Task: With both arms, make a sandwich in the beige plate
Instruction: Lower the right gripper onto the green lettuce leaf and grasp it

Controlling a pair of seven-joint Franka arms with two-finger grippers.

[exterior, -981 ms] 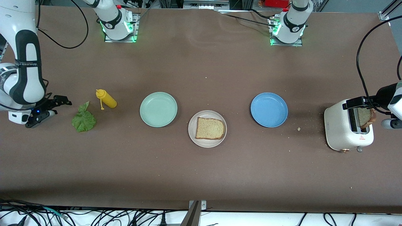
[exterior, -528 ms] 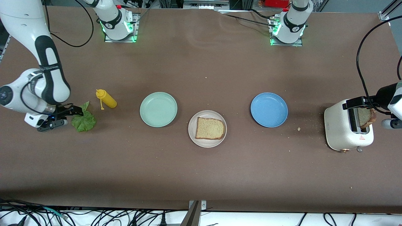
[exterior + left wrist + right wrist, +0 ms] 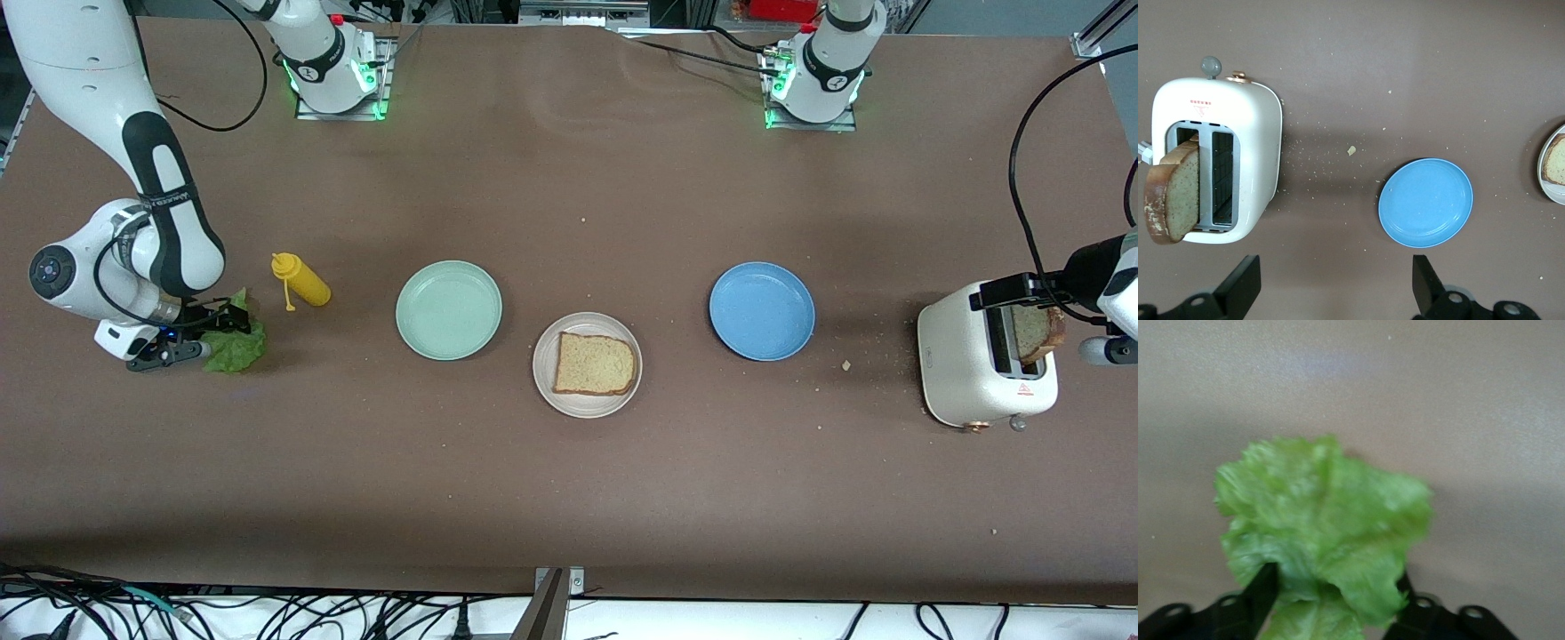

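Observation:
A bread slice (image 3: 594, 364) lies on the beige plate (image 3: 544, 382) at the table's middle. A second slice (image 3: 1038, 332) (image 3: 1175, 193) stands in a slot of the white toaster (image 3: 965, 373) (image 3: 1258, 127) at the left arm's end. The green lettuce leaf (image 3: 236, 348) (image 3: 1331, 520) lies on the table at the right arm's end. My right gripper (image 3: 218, 336) (image 3: 1335, 593) is down on it, fingers pressing both sides, and the leaf bunches up between them. My left gripper (image 3: 1336, 287) hangs open and empty high over the table beside the toaster.
A yellow squeeze bottle (image 3: 302, 280) lies close to the lettuce, toward the middle. A mint-green plate (image 3: 449, 309) and a blue plate (image 3: 762, 311) (image 3: 1426, 202) flank the beige one. Crumbs dot the table near the toaster.
My right arm has swung in from the table's end to the lettuce, and its fingers have closed in on the leaf, crumpling it. The left arm has stayed still.

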